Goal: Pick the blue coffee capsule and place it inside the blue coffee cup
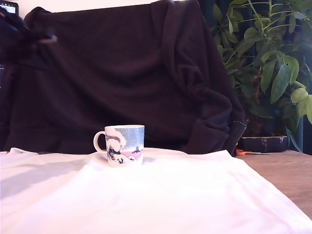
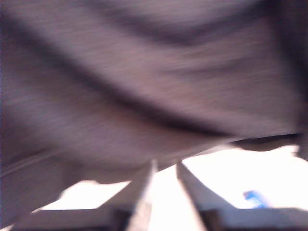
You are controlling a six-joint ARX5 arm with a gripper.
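Observation:
The blue coffee cup (image 1: 125, 145) stands upright on the white cloth (image 1: 161, 195), its handle toward the exterior view's left. The blue coffee capsule does not show in the exterior view. In the blurred wrist view a small bright blue patch (image 2: 254, 198) lies on the white cloth, too smeared to tell what it is. My gripper (image 2: 166, 166) shows a narrow gap between its two fingers and nothing in it. In the exterior view the arm (image 1: 30, 30) is a dark blur at the upper left, high above and far from the cup.
A dark cloth (image 1: 126, 73) hangs behind the table and fills most of the wrist view. A leafy plant (image 1: 273, 63) in a dark pot stands at the exterior view's right. Bare wooden tabletop (image 1: 287, 175) shows past the cloth's right edge.

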